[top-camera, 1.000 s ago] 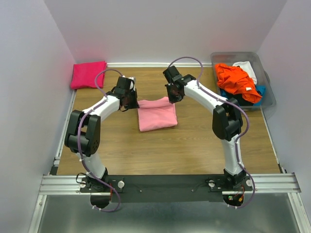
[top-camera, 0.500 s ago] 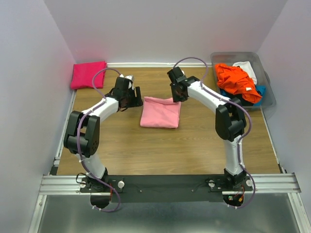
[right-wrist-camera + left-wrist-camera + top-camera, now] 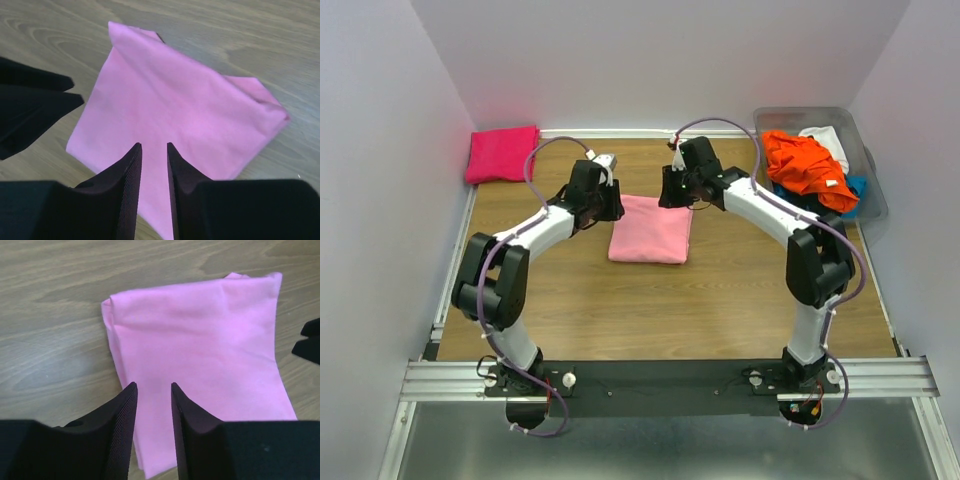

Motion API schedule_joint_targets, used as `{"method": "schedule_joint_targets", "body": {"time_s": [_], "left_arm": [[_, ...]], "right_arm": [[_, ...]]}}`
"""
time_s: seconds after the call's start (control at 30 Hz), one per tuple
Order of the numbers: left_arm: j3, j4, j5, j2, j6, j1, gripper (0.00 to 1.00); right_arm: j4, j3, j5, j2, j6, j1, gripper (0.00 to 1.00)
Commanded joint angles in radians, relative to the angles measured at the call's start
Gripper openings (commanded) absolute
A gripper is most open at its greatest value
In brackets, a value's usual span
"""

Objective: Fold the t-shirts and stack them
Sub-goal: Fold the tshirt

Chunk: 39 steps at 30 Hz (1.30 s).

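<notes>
So here's the deal: both arms are moving over the light pink t-shirt [image 3: 651,230], which lies folded into a flat rectangle on the wooden table [image 3: 650,310]. The left gripper [image 3: 152,387] has its jaws a little apart with nothing between them. The shirt sits right under and ahead of its tips, with the layered fold edge just off to the left. The right gripper [image 3: 154,147] is the same story: a narrow gap, nothing pinched, pink cloth spreading out in front of and below its fingers [image 3: 131,165]. Each wrist view catches the other gripper's black tips poking in from the side, so the two are facing each other across the far edge of the shirt.

The hot-pink t-shirt [image 3: 502,153] is folded well away on the left gripper's outer side, against the back wall. On the right gripper's outer side there's a clear bin [image 3: 873,212] with an orange shirt [image 3: 803,165] heaped in it, plus a white one [image 3: 825,138] and a bit of a blue one [image 3: 857,185]
</notes>
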Motion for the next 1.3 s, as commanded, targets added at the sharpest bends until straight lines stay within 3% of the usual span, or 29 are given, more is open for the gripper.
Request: {"method": "schedule_joint_targets", "body": {"time_s": [0.0,0.3,0.47,0.67,0.73,0.87,1.0,1.13,1.27], "left_arm": [[0.073,0.053,0.034,0.103,0.019,0.003,0.39],[0.289,0.079,0.109,0.390,-0.023,0.038,0.33],[0.279,0.110,0.159,0.455,-0.079,0.086,0.31],[0.234,0.114,0.234,0.351,-0.115,0.100,0.33],[0.216,0.116,0.253,0.305,-0.125,0.100,0.39],[0.155,0.116,0.278,0.141,-0.144,0.092,0.62],[0.012,0.111,0.279,0.015,-0.150,0.066,0.63],[-0.114,0.101,0.291,-0.062,-0.159,0.006,0.52],[-0.212,0.101,0.273,-0.049,-0.182,-0.040,0.30]], "right_arm": [[0.135,-0.039,-0.212,0.078,0.030,-0.080,0.33],[0.316,0.042,-0.463,0.337,0.135,-0.232,0.30],[0.327,0.088,-0.498,0.433,0.143,-0.286,0.30],[0.325,0.065,-0.550,0.305,0.153,-0.298,0.31],[0.327,0.041,-0.588,0.249,0.165,-0.290,0.34],[0.331,-0.069,-0.645,0.122,0.195,-0.246,0.36],[0.351,-0.180,-0.698,0.025,0.219,-0.201,0.36],[0.429,-0.350,-0.749,-0.038,0.257,-0.178,0.36],[0.442,-0.438,-0.743,-0.034,0.227,-0.178,0.35]]}}
